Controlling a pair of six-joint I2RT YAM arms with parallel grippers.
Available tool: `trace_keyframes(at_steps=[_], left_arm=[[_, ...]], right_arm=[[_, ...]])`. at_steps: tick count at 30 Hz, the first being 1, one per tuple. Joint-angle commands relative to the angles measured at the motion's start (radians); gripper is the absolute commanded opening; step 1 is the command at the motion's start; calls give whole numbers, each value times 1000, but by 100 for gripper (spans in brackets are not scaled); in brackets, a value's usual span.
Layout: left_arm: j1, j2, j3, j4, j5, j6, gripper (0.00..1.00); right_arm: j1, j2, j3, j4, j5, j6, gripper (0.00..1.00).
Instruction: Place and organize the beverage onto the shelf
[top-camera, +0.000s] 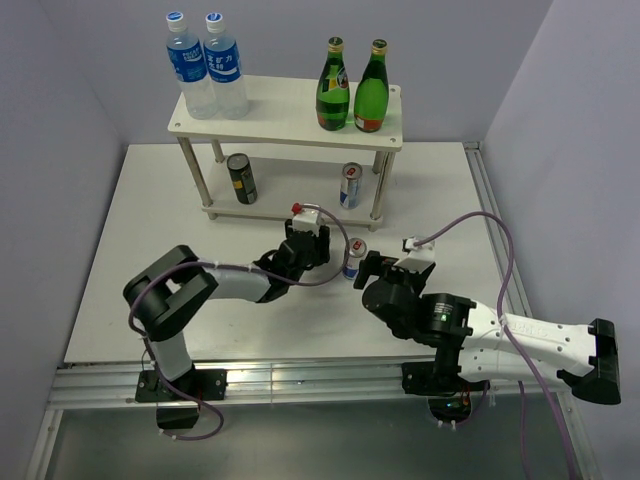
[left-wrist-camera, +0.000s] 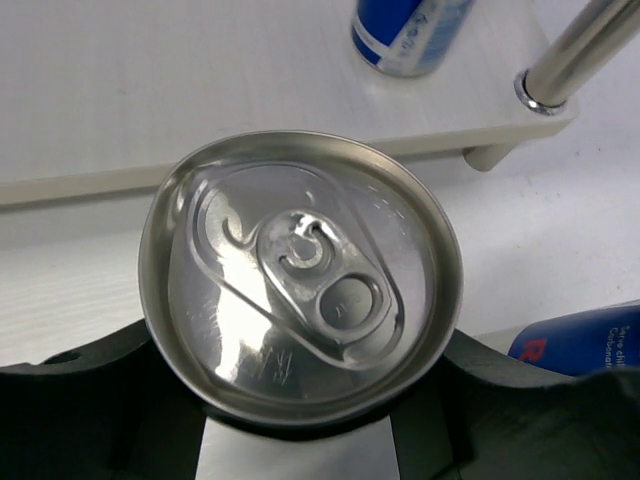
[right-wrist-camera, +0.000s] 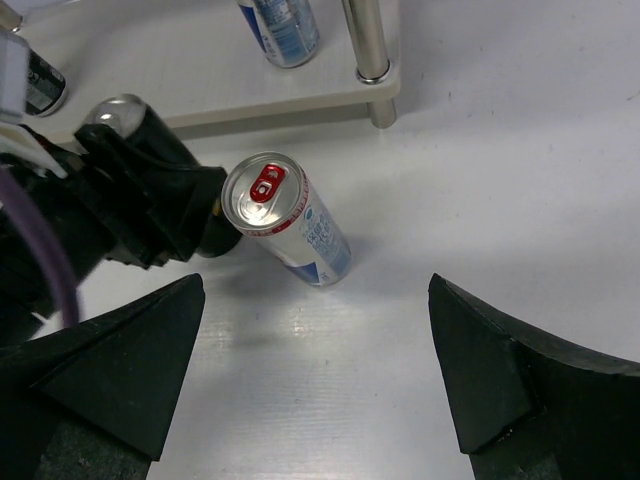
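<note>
My left gripper is shut on an upright can; its silver top and part of its dark side show. It is just in front of the white shelf's lower board. A slim silver-blue can stands on the table between the two grippers, and it also shows in the right wrist view. My right gripper is open and empty, just short of that can. On the lower level stand a dark can and another silver-blue can. Two green bottles stand on the top right.
Two clear water bottles with blue labels stand on the shelf's top left. The shelf's front right post is close to the right of the held can. The white table ends at a metal rail at the near edge.
</note>
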Motion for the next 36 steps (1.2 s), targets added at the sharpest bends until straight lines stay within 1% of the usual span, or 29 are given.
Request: trace_keyframes(at_steps=[1,7,9,12,16,22,24,30,36], left_arm=[[41,-171,29,-37,-36,37,0],[119,-243,76,-117,-15,49,0],[133,-246,98,-128,-16,64,0],[186,-240,125,-140,-1,69,0],[248,-191,165,-137,31,72,0],[317,-101,216,-91,34,83,0],[338,-70,260,-106,36,81,0],[366,20,332,-102,5,110,0],[384,31,349,-103,-20,133,0]], right_arm=[[-9,-16,-20,53,9,1,100],[-7,25,-16,96,-8,-30,100],[-7,34,-14,96,-6,-30,100],[-9,43,-22,106,-15,-28,100],[-10,42,-30,114,-23,-25,100],[-10,34,-43,105,-26,-16,100],[-10,34,-46,99,-28,-11,100],[-13,27,-56,82,-31,-1,100],[-16,16,-59,60,-29,2,100]])
